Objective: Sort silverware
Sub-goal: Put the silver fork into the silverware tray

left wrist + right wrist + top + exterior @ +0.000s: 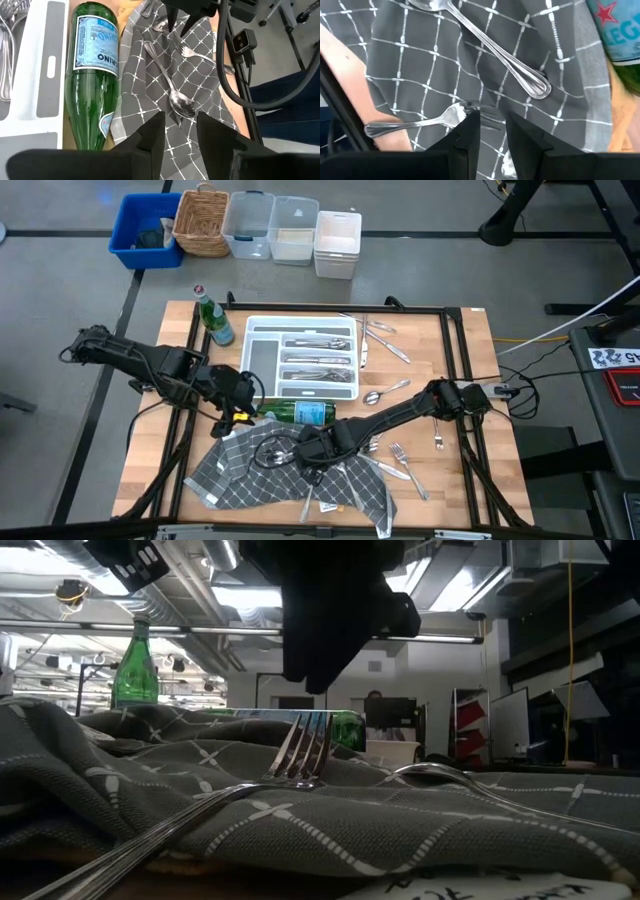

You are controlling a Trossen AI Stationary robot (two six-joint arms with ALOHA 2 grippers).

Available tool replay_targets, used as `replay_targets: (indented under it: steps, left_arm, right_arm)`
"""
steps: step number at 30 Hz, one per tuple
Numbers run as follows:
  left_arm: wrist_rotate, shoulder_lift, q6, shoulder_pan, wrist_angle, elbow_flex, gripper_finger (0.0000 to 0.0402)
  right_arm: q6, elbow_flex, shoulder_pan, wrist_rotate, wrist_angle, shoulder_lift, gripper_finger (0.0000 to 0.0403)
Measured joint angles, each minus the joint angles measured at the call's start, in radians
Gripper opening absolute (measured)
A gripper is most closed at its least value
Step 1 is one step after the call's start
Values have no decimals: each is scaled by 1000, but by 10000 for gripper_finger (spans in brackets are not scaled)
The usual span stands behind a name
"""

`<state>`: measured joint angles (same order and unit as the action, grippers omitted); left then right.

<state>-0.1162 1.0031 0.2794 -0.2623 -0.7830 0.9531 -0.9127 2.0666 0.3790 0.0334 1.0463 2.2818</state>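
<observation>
right claw (487, 131) spread | fork (415, 124) tines below its fingers | on grey cloth (420, 65)

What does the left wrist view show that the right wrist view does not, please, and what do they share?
Only the left wrist view shows the white tray, most of the lying green bottle, and the right gripper poised open above a fork.

Only the right wrist view shows that fork's tines close up, below its own fingers.

Both show the grey checked cloth, a spoon lying on it, and part of the bottle.
</observation>
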Motion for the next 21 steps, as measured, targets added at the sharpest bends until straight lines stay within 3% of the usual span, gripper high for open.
replay_targets:
  steps: [21]
  left_arm:
    - [5,0,-2,0,1,0,100]
  right_arm:
    - [114,0,-7,-98,17,65,96]
